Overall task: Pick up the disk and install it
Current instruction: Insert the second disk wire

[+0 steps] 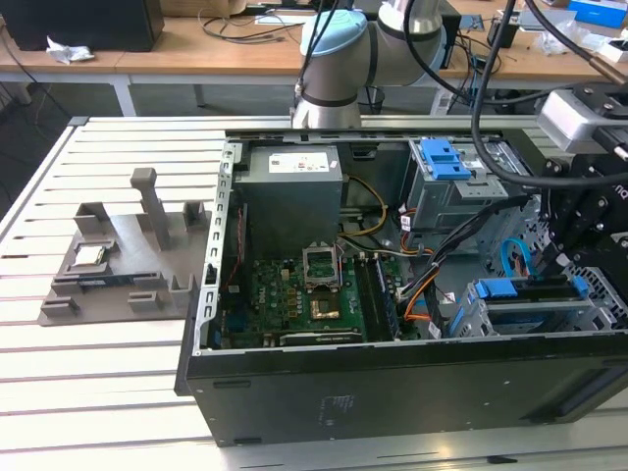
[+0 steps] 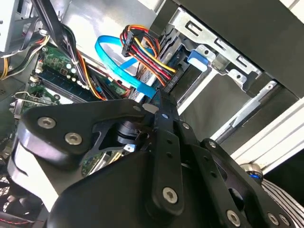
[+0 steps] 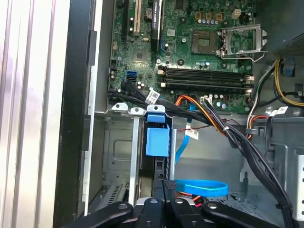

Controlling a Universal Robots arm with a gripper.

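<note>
Exterior view: an open computer case (image 1: 392, 392) lies on a slatted table (image 1: 98, 392), and at four o'clock inside it the disk (image 1: 530, 291), blue-framed, sits in the drive cage (image 1: 491, 319) under the black gripper (image 1: 579, 257), whose fingertips are hidden. Second wrist view: the gripper (image 2: 160, 102) looks closed, fingers together near a bundle of cables (image 2: 142, 52), with its contact point hidden. First wrist view: the closed gripper (image 3: 164, 187) meets the edge-on disk (image 3: 156, 141), so installing seems under way; seating likely needs a straight push along the rails, and depth is unclear.
</note>
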